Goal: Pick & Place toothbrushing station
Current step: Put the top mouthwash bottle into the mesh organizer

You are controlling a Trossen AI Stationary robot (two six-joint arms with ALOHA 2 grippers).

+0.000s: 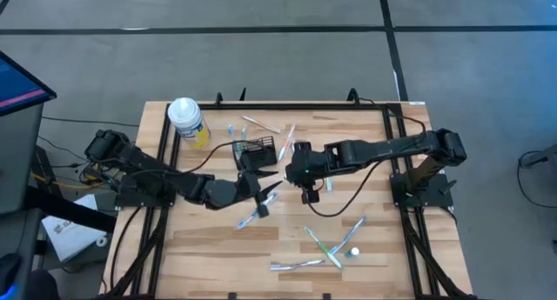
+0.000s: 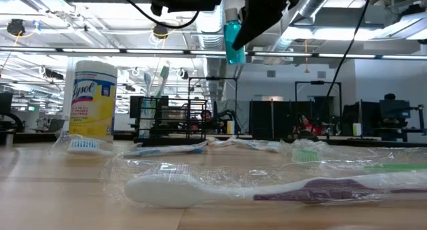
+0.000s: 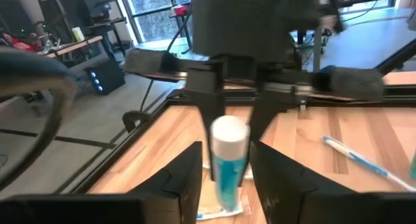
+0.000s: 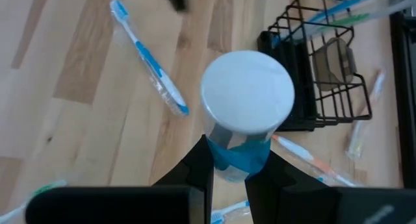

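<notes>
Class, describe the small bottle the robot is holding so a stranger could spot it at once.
Start at the black wire caddy near the table's back edge. Just beside it, above the wood, the right gripper grips a small blue bottle with a white cap. Unlike the wrapped toothbrushes lying flat, it is held off the table.

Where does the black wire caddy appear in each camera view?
High: caddy mid-table, right of the yellow canister.
Low: left of centre, right of the canister.
Left wrist: not in it.
Right wrist: upper right, beyond the blue bottle.
Shared landmark: the blue bottle, seen in the low and both wrist views.
</notes>
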